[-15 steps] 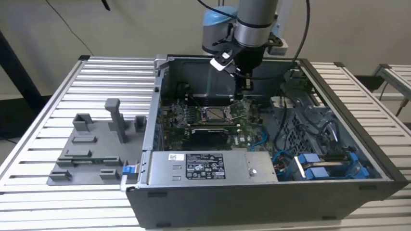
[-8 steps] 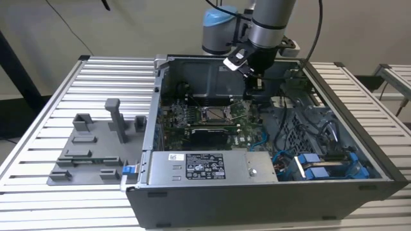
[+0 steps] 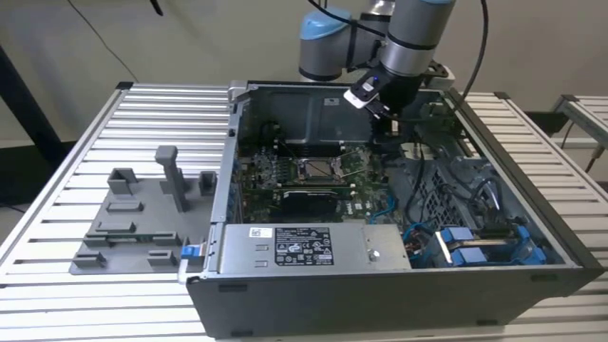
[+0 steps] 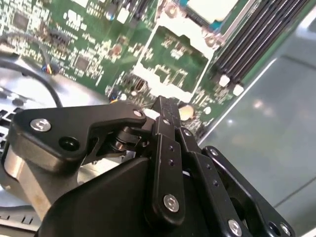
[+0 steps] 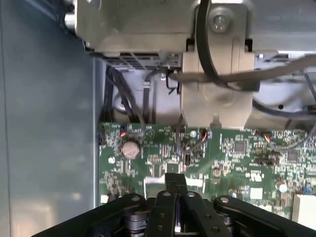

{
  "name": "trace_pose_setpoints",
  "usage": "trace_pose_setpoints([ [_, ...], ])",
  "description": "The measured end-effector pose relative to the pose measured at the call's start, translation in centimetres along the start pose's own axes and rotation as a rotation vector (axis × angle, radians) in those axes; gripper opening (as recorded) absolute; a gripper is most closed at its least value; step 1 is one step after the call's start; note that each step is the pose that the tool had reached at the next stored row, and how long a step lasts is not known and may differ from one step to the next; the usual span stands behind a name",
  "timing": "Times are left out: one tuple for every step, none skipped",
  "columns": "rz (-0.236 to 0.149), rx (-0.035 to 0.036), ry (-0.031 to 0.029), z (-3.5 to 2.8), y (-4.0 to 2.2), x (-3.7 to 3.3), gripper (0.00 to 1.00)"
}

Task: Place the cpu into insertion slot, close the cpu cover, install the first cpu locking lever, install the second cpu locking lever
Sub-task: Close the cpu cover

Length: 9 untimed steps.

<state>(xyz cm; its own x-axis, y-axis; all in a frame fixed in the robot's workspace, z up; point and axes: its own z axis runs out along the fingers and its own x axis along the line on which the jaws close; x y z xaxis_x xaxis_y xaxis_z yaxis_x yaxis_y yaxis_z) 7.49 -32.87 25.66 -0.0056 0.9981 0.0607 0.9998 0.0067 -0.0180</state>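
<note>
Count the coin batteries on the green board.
1. The battery sits near the board's edge by the grey case wall, close to the gripper, which may hide others.

Seemingly the cpu (image 4: 212,8), cut by edge

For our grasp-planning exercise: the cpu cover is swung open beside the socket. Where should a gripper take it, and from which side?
Probably take the cpu cover by its free edge bar, the one farthest from the cpu and nearest the gripper, approaching from that side. It is a thin frame with a large window, so only the narrow rim offers hold; pinch across the bar's thickness.
</note>
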Motion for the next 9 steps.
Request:
trace_pose_setpoints([
  [0.000,0.0019,0.0002,0.13,0.35,-0.01,0.11],
  [0.000,0.0036,0.0003,0.28,0.64,-0.02,0.11],
  [0.000,0.0047,0.0002,0.43,0.84,-0.03,0.11],
  [0.000,0.0059,0.0001,0.60,1.03,-0.04,0.11],
  [0.000,0.0070,0.0002,0.74,1.15,-0.05,0.11],
  [-0.001,0.0082,0.0001,0.89,1.24,-0.06,0.11],
  [-0.001,0.0099,0.0002,1.02,1.27,-0.07,0.11],
  [-0.002,0.0122,0.0003,1.11,1.27,-0.07,0.11],
  [-0.002,0.0136,0.0004,1.20,1.27,-0.06,0.11],
])
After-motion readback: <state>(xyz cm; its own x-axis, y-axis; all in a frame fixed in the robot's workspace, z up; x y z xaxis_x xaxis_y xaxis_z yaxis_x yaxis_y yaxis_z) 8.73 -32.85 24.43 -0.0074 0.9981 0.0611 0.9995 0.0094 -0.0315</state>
